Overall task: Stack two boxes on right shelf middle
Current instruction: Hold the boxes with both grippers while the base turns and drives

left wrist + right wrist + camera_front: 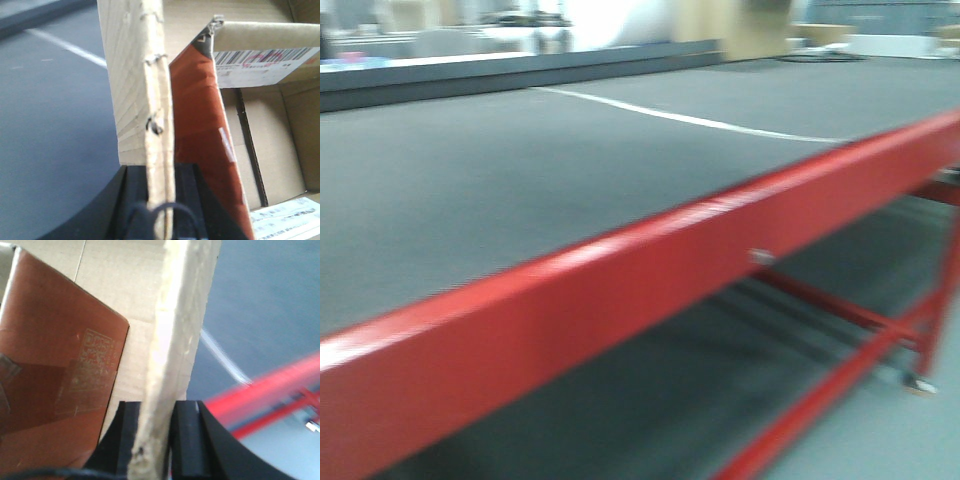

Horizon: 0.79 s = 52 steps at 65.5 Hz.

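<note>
Both grippers hold an open brown cardboard carton by its side walls. In the left wrist view my left gripper (160, 172) is shut on the upright edge of the carton's wall (135, 75). In the right wrist view my right gripper (160, 410) is shut on the opposite wall (185, 300). A flat red-brown packet (197, 115) leans inside the carton and also shows in the right wrist view (55, 355). A barcode label (260, 62) sits on an inner flap. I cannot tell a second box apart. The steel shelf is out of view.
A long red-framed table (620, 290) with a grey top (520, 170) and a white line (690, 120) fills the blurred front view. Its red frame (270, 385) shows beyond the right gripper. Cluttered benches stand far behind.
</note>
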Each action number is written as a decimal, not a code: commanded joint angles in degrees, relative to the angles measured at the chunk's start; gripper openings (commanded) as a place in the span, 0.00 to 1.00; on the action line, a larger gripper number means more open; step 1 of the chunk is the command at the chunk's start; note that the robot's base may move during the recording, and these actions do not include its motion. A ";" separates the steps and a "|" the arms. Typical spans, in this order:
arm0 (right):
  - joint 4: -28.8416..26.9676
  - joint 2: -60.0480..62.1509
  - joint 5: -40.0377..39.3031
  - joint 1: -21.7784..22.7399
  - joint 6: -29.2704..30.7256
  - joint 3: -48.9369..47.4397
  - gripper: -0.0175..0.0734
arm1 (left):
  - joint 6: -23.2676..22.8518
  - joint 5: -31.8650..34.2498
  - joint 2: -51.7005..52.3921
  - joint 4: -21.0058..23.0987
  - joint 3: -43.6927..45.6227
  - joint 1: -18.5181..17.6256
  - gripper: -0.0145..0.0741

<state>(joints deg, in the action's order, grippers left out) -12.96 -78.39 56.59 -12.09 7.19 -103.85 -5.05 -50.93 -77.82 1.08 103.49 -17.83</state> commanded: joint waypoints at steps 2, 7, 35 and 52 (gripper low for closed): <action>1.70 0.69 -2.18 0.36 0.84 -0.70 0.03 | 0.41 4.01 0.76 -1.48 0.68 0.21 0.04; 1.70 0.69 -2.18 0.36 0.84 -0.70 0.03 | 0.41 4.01 0.76 -1.48 0.68 0.21 0.04; 1.70 0.69 -2.18 0.36 0.84 -0.70 0.03 | 0.41 4.01 0.76 -1.48 0.68 0.21 0.04; 1.70 0.69 -2.18 0.36 0.84 -0.70 0.03 | 0.41 4.01 0.76 -1.48 0.68 0.21 0.04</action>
<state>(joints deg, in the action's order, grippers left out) -12.96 -78.39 56.59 -12.09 7.09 -103.85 -5.05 -50.80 -77.82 1.08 103.49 -17.83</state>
